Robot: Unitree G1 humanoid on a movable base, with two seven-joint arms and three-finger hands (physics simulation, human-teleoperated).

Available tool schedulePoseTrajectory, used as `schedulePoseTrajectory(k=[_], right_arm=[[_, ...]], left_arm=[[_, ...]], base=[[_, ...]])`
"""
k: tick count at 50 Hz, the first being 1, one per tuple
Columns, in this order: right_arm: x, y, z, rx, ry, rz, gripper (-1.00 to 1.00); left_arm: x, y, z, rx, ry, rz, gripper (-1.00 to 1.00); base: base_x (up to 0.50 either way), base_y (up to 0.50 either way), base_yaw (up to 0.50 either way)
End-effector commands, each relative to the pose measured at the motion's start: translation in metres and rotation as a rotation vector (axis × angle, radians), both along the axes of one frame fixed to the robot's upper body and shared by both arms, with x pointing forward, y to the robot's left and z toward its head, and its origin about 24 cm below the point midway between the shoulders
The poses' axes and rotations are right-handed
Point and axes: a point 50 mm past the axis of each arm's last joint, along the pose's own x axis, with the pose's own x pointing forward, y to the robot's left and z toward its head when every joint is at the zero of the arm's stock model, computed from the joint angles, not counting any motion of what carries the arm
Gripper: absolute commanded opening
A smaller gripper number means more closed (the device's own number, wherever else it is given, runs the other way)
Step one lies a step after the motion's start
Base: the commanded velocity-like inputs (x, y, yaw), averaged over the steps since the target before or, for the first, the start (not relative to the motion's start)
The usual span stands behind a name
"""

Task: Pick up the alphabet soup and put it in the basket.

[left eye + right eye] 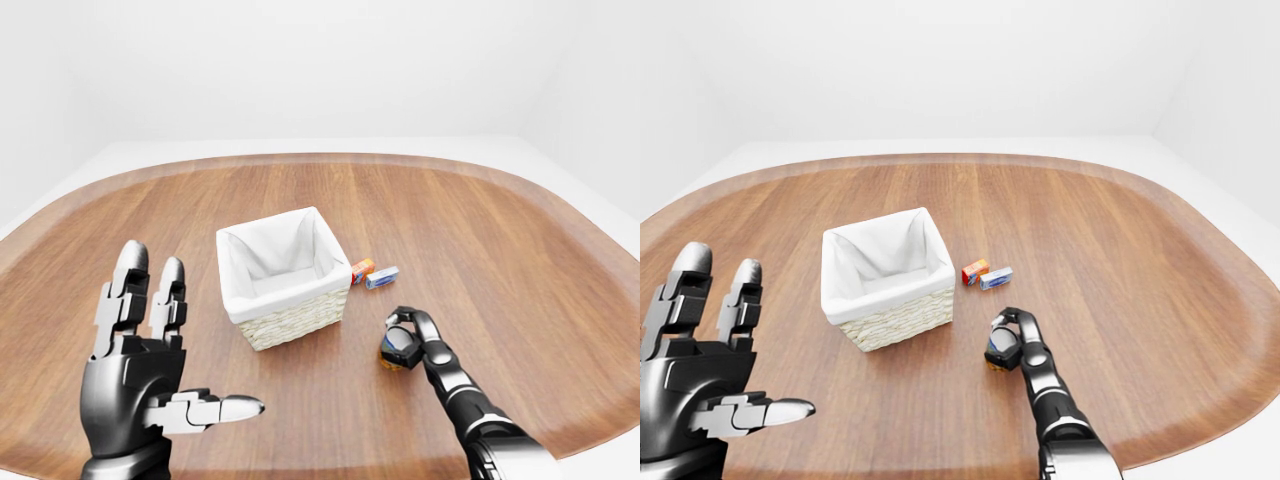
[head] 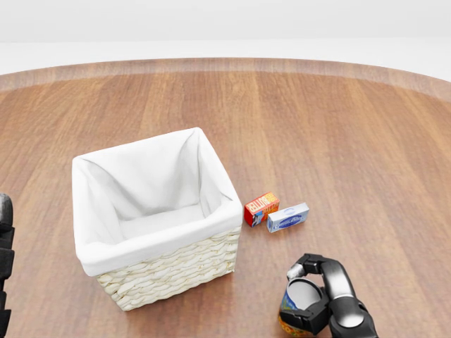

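Alphabet soup (image 2: 297,310) sits gripped in right hand (image 2: 320,296), beside basket (image 2: 165,271).

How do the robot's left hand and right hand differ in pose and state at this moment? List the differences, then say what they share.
1. The left hand is spread open, fingers pointing up; the right hand is curled round the alphabet soup can.
2. The left hand holds nothing; the right hand grips the can.
3. In the left-eye view the left hand is raised at the lower left, away from the basket; the right hand is low over the wooden table, right of the basket.

Both are dark, three-fingered hands.
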Motion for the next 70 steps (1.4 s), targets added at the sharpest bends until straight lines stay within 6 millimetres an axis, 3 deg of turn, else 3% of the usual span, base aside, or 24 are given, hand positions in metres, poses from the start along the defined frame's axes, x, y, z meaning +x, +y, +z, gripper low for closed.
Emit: schedulePoseTrajectory(k=[1,14,23,41,49,61,70], right_arm=[[0.009,-0.003,0.026,0.092,-0.178,-0.04,-1.0],[0.012,0.0,0.073,0.086,-0.425,0.006,-1.0],[0.009,0.005,0.116,0.066,-0.622,0.055,-1.0],[-0.002,0.013,0.154,0.06,-0.707,0.076,-1.0],[-0.003,0.02,0.18,0.051,-0.801,0.101,-1.0],[0.0,0.042,0.211,0.051,-0.921,0.178,-1.0],[0.005,0.055,0.221,0.057,-0.957,0.213,-1.0]], left_arm=[[0.002,0.0,-0.002,0.0,0.011,-0.002,1.0],[0.001,-0.001,-0.002,0.002,0.011,-0.003,1.0],[0.002,0.0,-0.001,0.001,0.005,-0.002,1.0],[-0.003,0.002,0.003,-0.002,-0.013,0.001,1.0],[-0.004,0.001,0.003,0.0,-0.016,-0.002,1.0],[-0.004,0.002,0.004,0.001,-0.022,-0.004,1.0],[-0.004,0.003,0.005,0.0,-0.029,-0.005,1.0]], base=[[0.0,0.0,0.0],[0.0,0.0,0.0],[0.0,0.0,0.0],[0.0,0.0,0.0],[0.0,0.0,0.0],[0.0,0.0,0.0],[0.0,0.0,0.0]])
